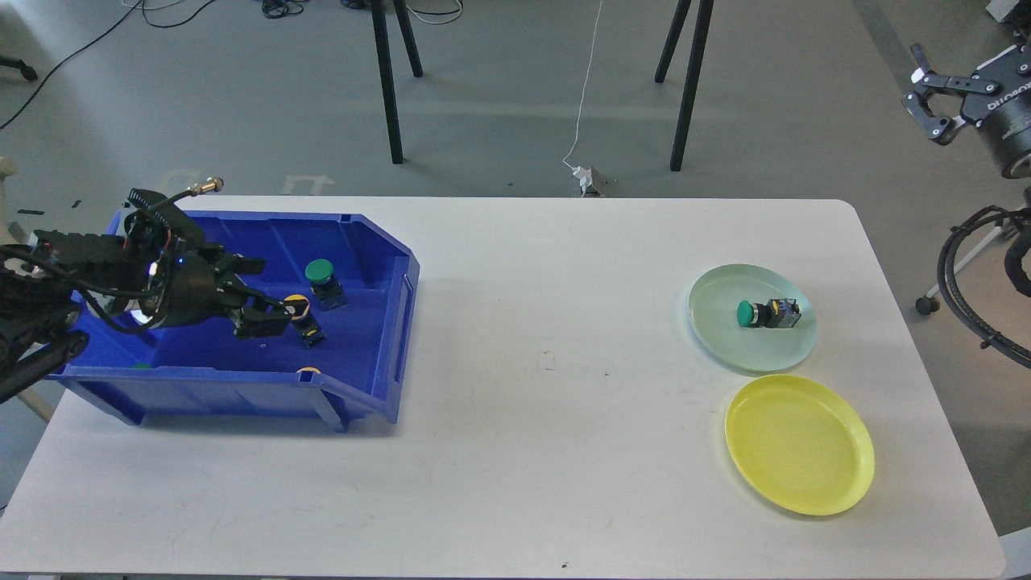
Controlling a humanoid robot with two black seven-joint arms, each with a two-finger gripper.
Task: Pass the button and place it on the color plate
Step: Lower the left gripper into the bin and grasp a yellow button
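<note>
The blue bin (378, 322) holds two green buttons (322, 278) and two yellow buttons (302, 314); the left gripper (262, 294), fingers spread, reaches beside a yellow one. Another green button (761, 313) lies on the green plate (717, 322); the yellow plate (797, 443) sits bare, and the right gripper (926, 97) hangs open off-table.

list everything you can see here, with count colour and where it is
bin: 1, blue, left on table
buttons in bin: green-capped 2, yellow-capped 1 at left tool tips, another yellow cap by front wall
green plate: 1, pale green, right side, far
button on green plate: 1, green cap, lying on its side
yellow plate: 1, right side, near, bare
table: 1, white
stand legs: black, on floor behind
left tool: in bin, open beside yellow button
right tool: raised off table, right, open
</note>
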